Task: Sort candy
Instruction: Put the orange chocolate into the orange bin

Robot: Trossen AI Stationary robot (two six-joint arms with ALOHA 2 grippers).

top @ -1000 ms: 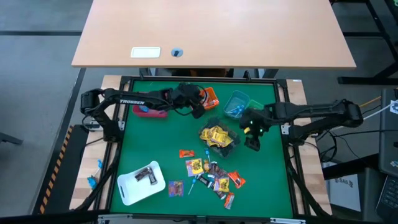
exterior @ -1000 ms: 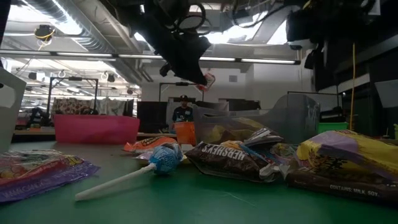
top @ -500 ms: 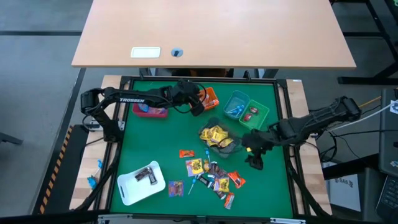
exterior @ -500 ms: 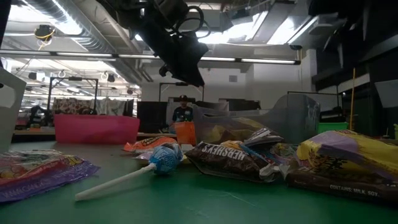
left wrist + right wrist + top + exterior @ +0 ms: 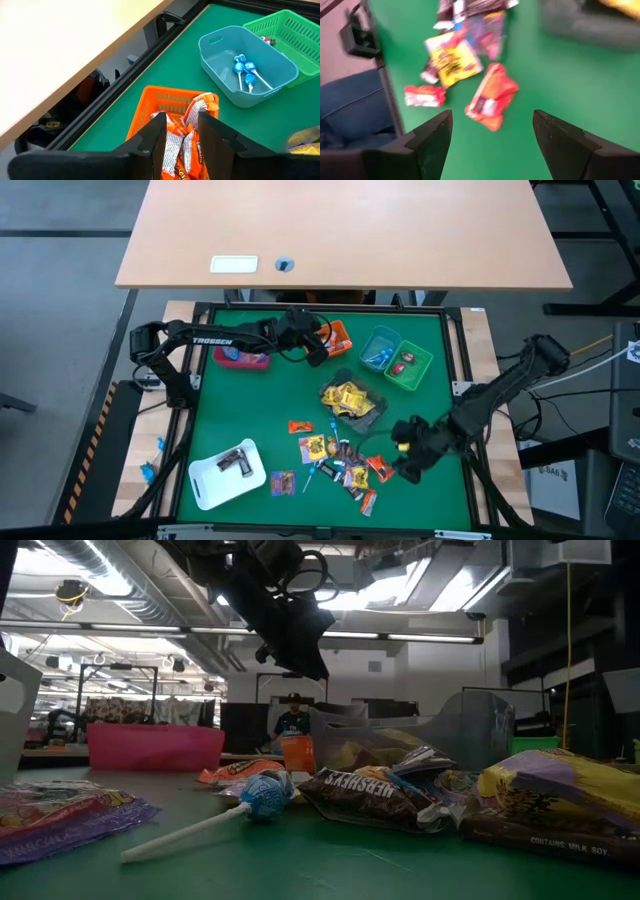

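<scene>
We read "TROSSEN" in white on the left arm [image 5: 212, 342] in the high view, and "HERSHEY'S" on a dark brown packet [image 5: 372, 792] in the low view; a dark brown bar under the yellow-purple packet [image 5: 560, 802] at the right there carries "CONTAINS MILK, SOY". Other print is too small to read.

Left gripper [image 5: 181, 131] hangs over the orange bin [image 5: 170, 100] at the far side of the green mat [image 5: 250, 410], fingers a little apart, nothing between them; orange-red packets [image 5: 197, 107] lie in the bin just below the tips.

Right gripper [image 5: 492, 135] sits low over the near right part of the mat, fingers spread wide and empty, with an orange-red packet [image 5: 490, 97] lying on the mat between and ahead of them, not touched.

Loose candy [image 5: 340, 465] is heaped near the mat's middle and near edge. Blue lollipops [image 5: 245, 70] lie in the blue bin [image 5: 215, 45], two red sweets [image 5: 399, 367] in the green bin [image 5: 420, 375], yellow packets [image 5: 347, 397] in the grey bin [image 5: 372, 420], dark bars [image 5: 236, 461] in the white tray [image 5: 205, 485]. A pink bin [image 5: 240, 360] sits under the left arm.
</scene>
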